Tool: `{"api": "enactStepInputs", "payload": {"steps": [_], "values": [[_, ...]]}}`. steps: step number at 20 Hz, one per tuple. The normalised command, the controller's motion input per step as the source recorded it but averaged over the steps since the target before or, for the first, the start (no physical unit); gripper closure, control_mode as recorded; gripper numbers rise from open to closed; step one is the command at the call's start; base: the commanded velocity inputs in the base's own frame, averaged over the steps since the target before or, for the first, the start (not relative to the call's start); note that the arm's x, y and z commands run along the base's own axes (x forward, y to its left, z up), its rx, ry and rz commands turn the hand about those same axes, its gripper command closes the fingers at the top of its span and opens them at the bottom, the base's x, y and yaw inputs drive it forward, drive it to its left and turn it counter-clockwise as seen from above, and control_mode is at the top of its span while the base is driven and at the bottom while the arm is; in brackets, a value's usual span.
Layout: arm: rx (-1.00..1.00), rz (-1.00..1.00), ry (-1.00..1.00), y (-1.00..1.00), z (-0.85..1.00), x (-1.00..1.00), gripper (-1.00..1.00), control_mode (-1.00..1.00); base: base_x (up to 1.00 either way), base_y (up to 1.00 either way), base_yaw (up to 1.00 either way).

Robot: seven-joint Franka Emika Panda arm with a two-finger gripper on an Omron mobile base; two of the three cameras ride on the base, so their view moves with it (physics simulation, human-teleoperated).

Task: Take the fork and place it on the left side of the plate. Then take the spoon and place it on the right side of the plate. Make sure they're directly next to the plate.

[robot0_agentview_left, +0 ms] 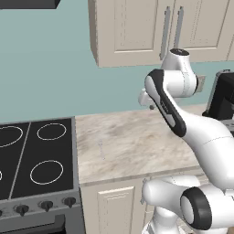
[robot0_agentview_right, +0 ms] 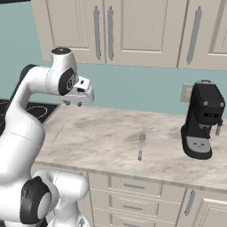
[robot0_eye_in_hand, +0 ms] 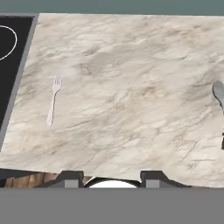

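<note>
— Fork (robot0_eye_in_hand: 54,99) first: where did it lie?

— Flat on the marble counter (robot0_eye_in_hand: 131,87), close to the stove's (robot0_agentview_left: 32,155) edge, tines pointing toward the back wall. In the left base view it was a faint pale sliver (robot0_agentview_left: 101,149); in the right base view barely a thin line (robot0_agentview_right: 58,134).

— And the arm?

— Folded high, elbow bent, hand raised well above the counter away from the back wall. The gripper (robot0_agentview_right: 73,103) hung pointing down, holding nothing. Its two dark fingertips (robot0_eye_in_hand: 70,178) stood apart at the bottom of the hand view.

— Anything hard to make out?

— The spoon (robot0_agentview_right: 140,146) lay near the counter's middle in the right base view, bowl away from the front edge. In the hand view only its bowl (robot0_eye_in_hand: 218,92) showed, cut by the right edge. The arm covered part of the counter in the left base view.

— Fork against gripper?

— Well apart; the fork lay far below it and off toward the stove side, untouched. A black coffee machine (robot0_agentview_right: 202,119) stood farther right.
</note>
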Motion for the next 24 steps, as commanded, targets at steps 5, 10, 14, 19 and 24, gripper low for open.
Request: {"api": "enactStepInputs", "payload": {"steps": [5, 10, 14, 19, 24], "values": [[0.0, 0.02, 0.02, -0.14, -0.26, -0.02, -1.0, -1.0, 0.0, 0.0, 0.0], [0.0, -0.04, 0.14, -0.9, -0.53, 0.03, -1.0, -1.0, 0.0, 0.0, 0.0], [0.0, -0.02, 0.23, -1.0, -0.43, 0.17, -1.0, -1.0, 0.0, 0.0, 0.0], [0.0, -0.01, 0.19, -0.98, -0.49, 0.07, -1.0, -1.0, 0.0, 0.0, 0.0], [-0.02, 0.0, 0.05, -0.57, -0.59, -0.04, -1.0, -1.0, 0.0, 0.0, 0.0]]}}
